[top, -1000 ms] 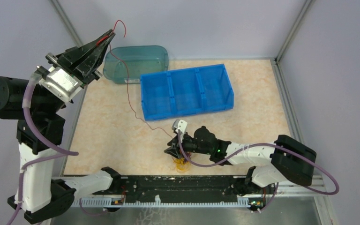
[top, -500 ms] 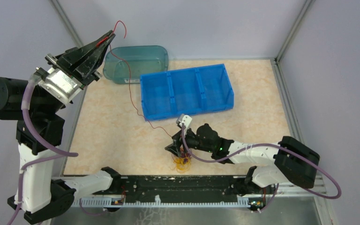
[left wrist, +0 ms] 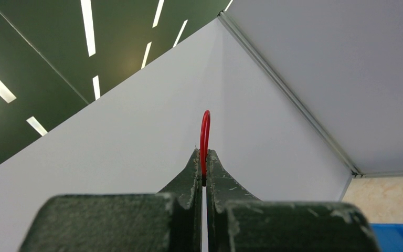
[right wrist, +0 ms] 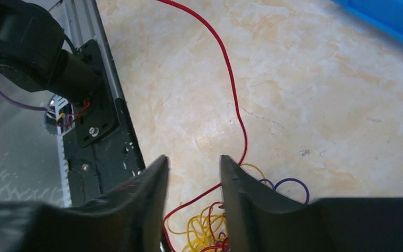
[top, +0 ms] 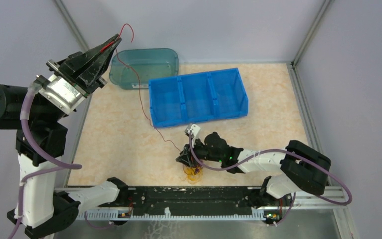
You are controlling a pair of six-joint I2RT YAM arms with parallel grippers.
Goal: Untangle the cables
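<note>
Left gripper [top: 114, 39] clamps the red cable [right wrist: 233, 84] aloft while right gripper [right wrist: 193, 160], jaws parted, should next pin the near clump [right wrist: 204, 231].

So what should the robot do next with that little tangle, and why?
Probably lower the right gripper and close it on the clump of yellow and purple strands. Its jaws stand apart just above the clump, while the left gripper is shut on the red cable, which runs from up high down into the tangle. Pinning the clump would likely let the red strand pull free.
</note>
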